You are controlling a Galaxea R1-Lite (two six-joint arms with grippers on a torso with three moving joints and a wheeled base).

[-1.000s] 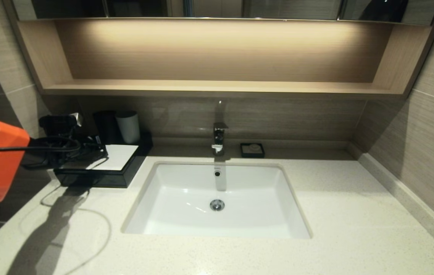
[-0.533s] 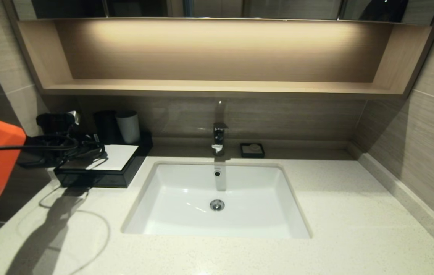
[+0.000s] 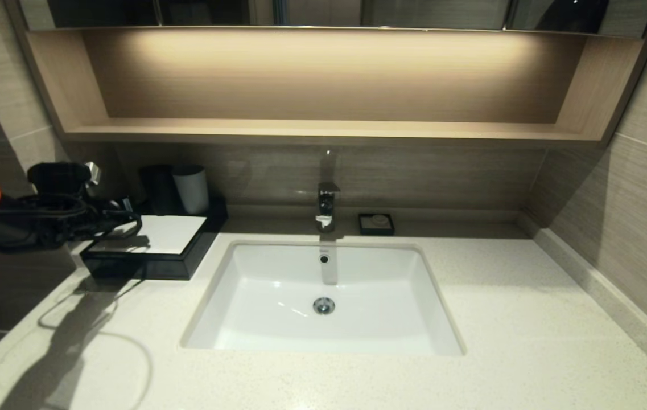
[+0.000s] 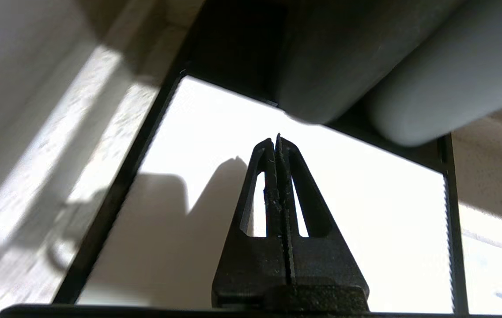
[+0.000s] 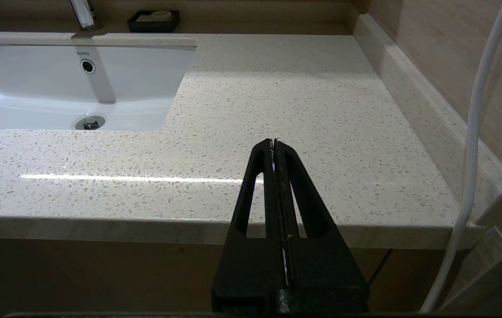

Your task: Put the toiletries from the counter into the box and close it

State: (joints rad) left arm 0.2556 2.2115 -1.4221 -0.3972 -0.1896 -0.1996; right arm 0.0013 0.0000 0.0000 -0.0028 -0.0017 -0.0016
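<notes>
The black box with its white top panel stands on the counter left of the sink, its drawer front flush. My left gripper hovers just above the panel's left part, shut and empty; in the left wrist view its tips are pressed together over the white panel. No toiletries but the soap in the black dish show in any view. My right gripper is shut with nothing in it, parked low in front of the counter's front edge on the right side.
A dark tumbler and a pale cup stand at the box's back end. The white sink with its faucet fills the middle, and a small black soap dish sits behind it. A white cable hangs at the right wall.
My left arm has drawn back to the left, carrying the shut gripper leftward across the box's top panel. The box and the right arm have not moved.
</notes>
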